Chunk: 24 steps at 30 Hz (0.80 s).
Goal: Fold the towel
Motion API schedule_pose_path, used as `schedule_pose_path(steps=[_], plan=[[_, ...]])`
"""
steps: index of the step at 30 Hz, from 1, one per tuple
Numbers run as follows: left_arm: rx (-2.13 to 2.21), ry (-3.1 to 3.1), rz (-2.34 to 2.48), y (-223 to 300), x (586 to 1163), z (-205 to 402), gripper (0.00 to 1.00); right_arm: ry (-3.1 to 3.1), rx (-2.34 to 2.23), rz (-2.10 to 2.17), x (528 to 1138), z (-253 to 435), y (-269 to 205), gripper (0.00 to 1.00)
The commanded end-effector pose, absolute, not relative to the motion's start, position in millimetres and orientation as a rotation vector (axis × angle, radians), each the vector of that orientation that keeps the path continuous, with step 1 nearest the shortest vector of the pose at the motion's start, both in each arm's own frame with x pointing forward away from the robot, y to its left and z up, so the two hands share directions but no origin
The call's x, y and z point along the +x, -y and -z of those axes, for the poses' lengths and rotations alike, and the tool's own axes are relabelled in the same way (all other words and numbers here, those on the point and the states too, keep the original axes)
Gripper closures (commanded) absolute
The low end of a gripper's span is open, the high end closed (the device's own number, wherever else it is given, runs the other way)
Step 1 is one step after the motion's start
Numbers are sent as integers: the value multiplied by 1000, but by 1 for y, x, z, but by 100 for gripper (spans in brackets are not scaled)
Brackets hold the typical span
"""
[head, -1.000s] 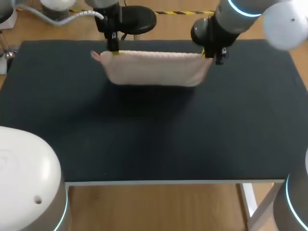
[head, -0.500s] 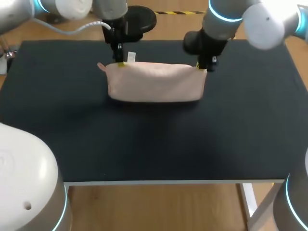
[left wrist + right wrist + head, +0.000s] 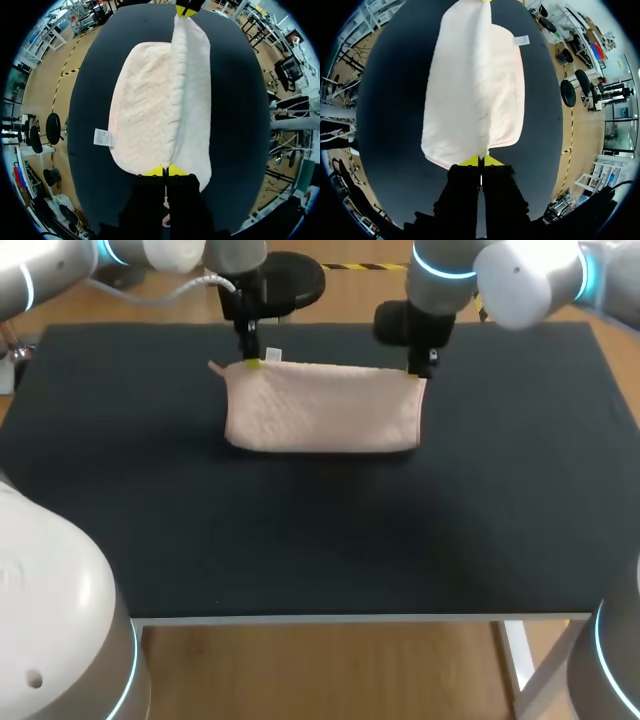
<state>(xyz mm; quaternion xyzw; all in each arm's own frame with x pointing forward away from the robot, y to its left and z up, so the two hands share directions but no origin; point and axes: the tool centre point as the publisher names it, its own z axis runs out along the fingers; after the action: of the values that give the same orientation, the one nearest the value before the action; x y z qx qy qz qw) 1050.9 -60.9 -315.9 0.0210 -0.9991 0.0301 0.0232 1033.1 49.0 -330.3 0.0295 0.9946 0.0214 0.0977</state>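
Nearest us is the front stretch of the dark counter (image 3: 300, 550). Past its middle, toward the back, lies the pale pink towel (image 3: 320, 410). It is doubled over into a long band that runs side to side, and its near rounded edge rests on the counter.

Along the towel's far edge we grip it at both ends. Our left claw (image 3: 252, 362) is clenched on the far left corner, its yellow tips pressed together over the cloth. Our right claw (image 3: 418, 373) is clenched in the same way on the far right corner. In both wrist views the pinched edge stands up as a ridge running straight from one claw to the other, with cloth spreading out on either side of it.

A small white label (image 3: 272, 357) sticks out from the towel's far side, just beside our left claw. Both arms come in over the back of the counter, the left from the far left corner and the right from the far right.
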Motion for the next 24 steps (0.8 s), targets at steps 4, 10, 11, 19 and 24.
schedule_pose_path(steps=[4, 10, 11, 19, 24], plan=[[51, 2949, -59, 70, 1085, 331, 100, -3017, 99, -50, 1069, 346, -53, 100], [36, 2913, -45, 75, 1098, 345, 100, -3030, 92, -49, 1084, 358, -55, 100], [34, 2911, -46, 75, 1100, 347, 100, -3034, 90, -50, 1086, 360, -55, 100], [60, 2863, -38, 73, 1106, 365, 100, -3071, 90, -34, 1097, 380, -58, 100], [85, 2846, -39, 68, 1106, 372, 100, -3074, 93, -42, 1102, 390, -60, 100]])
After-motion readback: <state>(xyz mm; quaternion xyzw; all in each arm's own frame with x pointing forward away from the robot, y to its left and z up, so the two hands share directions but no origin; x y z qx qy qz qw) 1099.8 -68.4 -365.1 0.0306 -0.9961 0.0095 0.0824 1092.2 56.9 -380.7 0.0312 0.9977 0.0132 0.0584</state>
